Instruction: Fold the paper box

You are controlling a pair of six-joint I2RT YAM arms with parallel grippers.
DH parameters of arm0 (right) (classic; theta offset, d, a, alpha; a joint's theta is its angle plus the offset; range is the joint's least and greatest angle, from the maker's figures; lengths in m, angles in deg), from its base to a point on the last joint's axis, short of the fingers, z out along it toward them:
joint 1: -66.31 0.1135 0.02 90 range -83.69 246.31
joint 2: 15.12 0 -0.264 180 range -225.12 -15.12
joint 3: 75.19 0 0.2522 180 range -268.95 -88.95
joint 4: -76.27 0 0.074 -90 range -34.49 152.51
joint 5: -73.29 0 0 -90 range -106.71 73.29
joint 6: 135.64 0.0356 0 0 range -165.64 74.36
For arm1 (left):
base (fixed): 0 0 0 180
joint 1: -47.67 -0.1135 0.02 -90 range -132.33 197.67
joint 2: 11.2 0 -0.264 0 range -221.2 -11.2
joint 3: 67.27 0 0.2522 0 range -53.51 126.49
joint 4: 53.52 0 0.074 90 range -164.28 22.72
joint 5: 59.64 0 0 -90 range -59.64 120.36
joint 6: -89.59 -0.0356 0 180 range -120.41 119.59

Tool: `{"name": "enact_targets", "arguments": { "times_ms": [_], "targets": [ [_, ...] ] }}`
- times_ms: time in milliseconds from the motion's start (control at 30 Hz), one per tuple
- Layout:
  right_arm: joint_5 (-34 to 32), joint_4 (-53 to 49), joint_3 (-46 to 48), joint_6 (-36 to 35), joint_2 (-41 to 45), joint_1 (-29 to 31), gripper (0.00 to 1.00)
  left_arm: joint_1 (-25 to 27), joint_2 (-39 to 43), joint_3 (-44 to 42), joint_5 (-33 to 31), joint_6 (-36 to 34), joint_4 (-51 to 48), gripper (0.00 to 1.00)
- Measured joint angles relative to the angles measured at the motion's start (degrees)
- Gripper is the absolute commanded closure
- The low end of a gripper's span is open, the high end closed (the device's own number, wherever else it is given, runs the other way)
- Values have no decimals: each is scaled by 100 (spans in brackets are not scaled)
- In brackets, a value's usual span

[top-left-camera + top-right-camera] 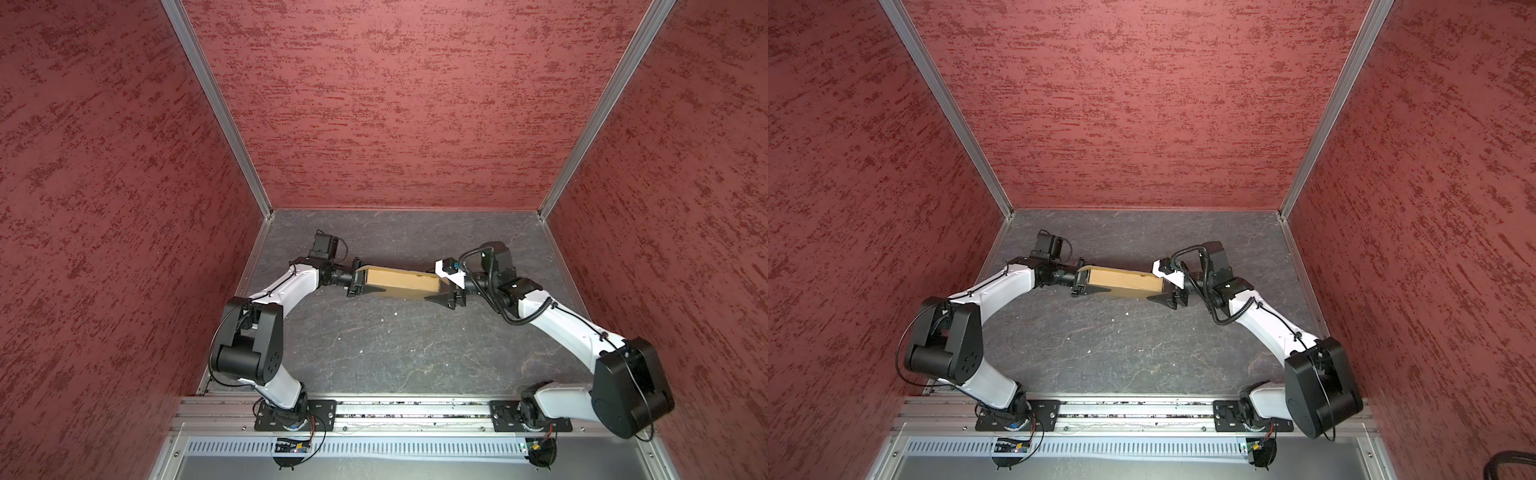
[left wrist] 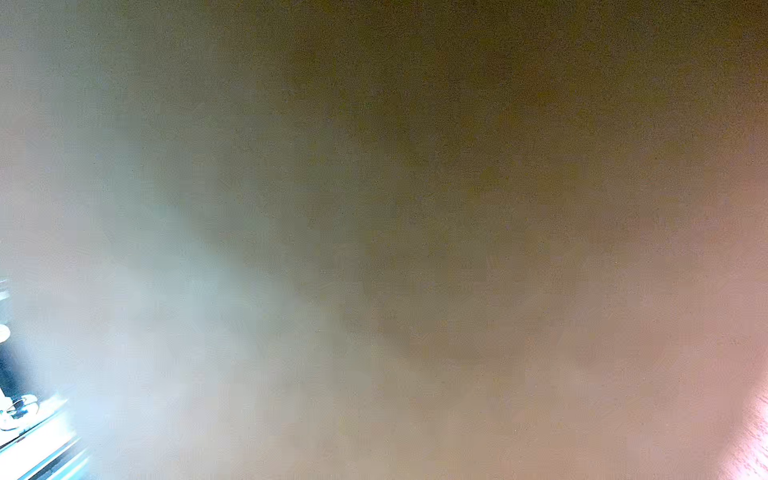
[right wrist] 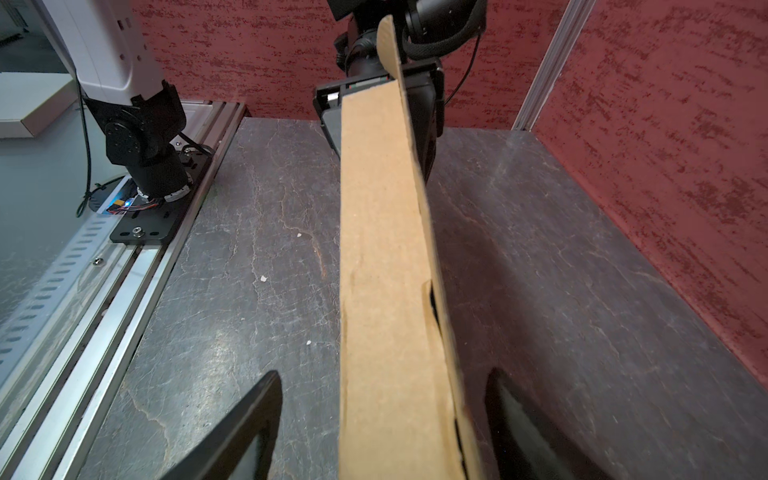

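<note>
Precariously, left claw point(image 1: 361, 279) pinches the box point(image 1: 401, 279) at nine o'clock; right claw point(image 1: 441, 289), spread at three o'clock, could let it twist.

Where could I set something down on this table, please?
Free: the tabletop between the paper box and the front rail, and the strip between box and back wall. Crowded: the middle band, where left gripper and right gripper flank the box.

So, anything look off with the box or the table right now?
The paper box is up on edge rather than flat. In the right wrist view one layer gapes away from the panel, near the right gripper, whose jaws are open. Small white crumbs dot the table. The left wrist view is all blur.
</note>
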Motion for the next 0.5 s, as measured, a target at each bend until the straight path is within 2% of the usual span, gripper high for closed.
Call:
{"name": "enact_targets", "arguments": {
  "times_ms": [500],
  "targets": [
    [160, 874, 369, 308, -120, 103, 23, 28, -2, 9, -44, 4, 59, 77]
  ]
}}
